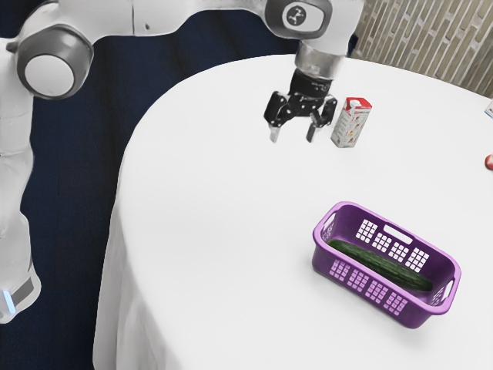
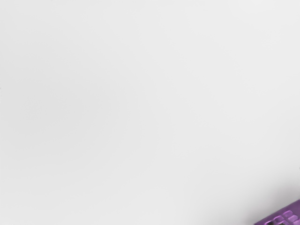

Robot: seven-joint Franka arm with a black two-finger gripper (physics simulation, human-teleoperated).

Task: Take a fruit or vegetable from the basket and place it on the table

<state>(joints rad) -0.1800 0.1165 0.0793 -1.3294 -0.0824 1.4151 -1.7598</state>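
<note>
While the tool (image 1: pixel 293 135) hangs open and empty above the counter (image 1: pixel 208 200), well apart from the purple plastic basket (image 1: pixel 385 297), its two fingers stand apart over bare cloth. The exterior view shows a whole dark green cucumber (image 1: pixel 377 264) lying lengthwise inside the basket. It also shows a red-topped drink carton (image 1: pixel 351 123) upright beyond the basket and, toward the exterior view's right from that carton, part of a red thing (image 1: pixel 489 162) cut by the frame. The wrist view gives a closer look at the basket's perforated corner and the soft shadow beside it. Under the basket, the counter is rounded and draped in white; far beyond the basket rises a beige slatted wall (image 1: pixel 431 38), with dark blue floor (image 1: pixel 77 193) past the cloth
</note>
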